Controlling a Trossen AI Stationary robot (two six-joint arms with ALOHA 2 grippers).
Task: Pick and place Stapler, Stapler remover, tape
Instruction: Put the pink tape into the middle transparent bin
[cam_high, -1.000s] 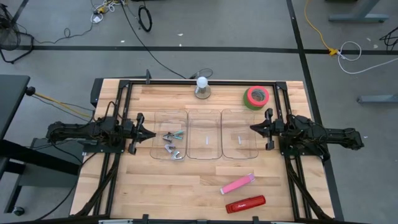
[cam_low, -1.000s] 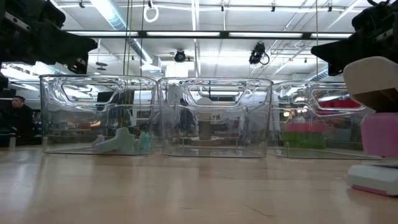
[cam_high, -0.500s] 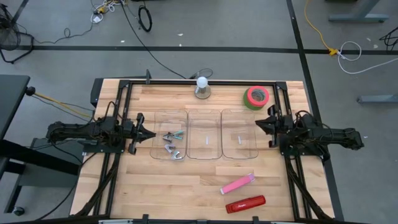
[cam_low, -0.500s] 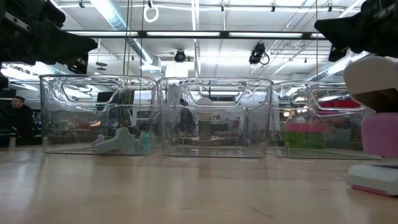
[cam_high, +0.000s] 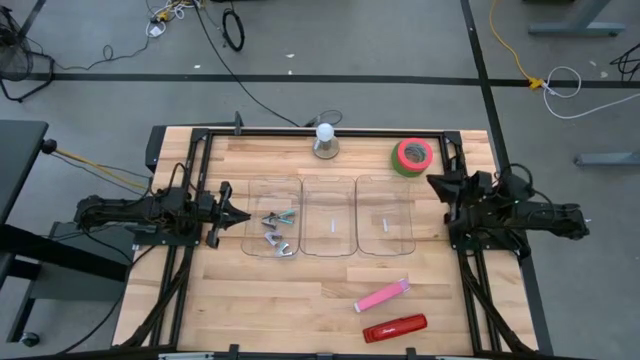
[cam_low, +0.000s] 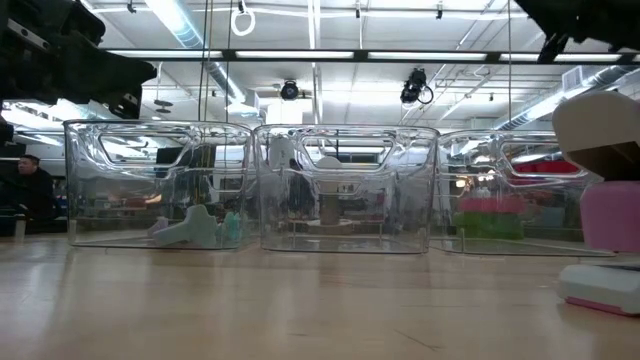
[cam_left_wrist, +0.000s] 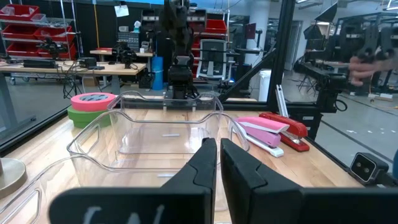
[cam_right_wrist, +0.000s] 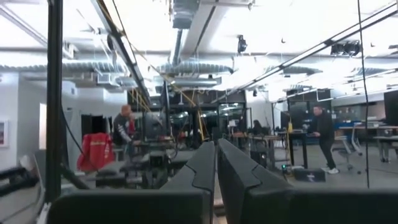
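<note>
The green tape roll (cam_high: 412, 156) with a pink one on top lies flat at the table's far right; it also shows in the left wrist view (cam_left_wrist: 92, 106). A pink stapler (cam_high: 381, 296) and a red stapler (cam_high: 394, 327) lie on the wood near the front edge. Several staple removers (cam_high: 277, 231) lie in the left clear bin (cam_high: 254, 198). My left gripper (cam_high: 240, 215) is shut and empty, level, just left of that bin. My right gripper (cam_high: 434, 186) is shut and empty, raised and tipped upward, right of the right bin (cam_high: 408, 200) and just in front of the tape.
Three clear bins stand in a row mid-table; the middle bin (cam_high: 329, 245) and the right one hold nothing. A white ball on a round grey base (cam_high: 325, 141) stands at the far edge. Bare wood lies in front of the bins. People show in the room behind.
My right gripper has drawn back from the right bin toward the table's right and far edges, and has risen and tipped upward; it still shows in part at the top of the low view. Its fingers stay shut.
</note>
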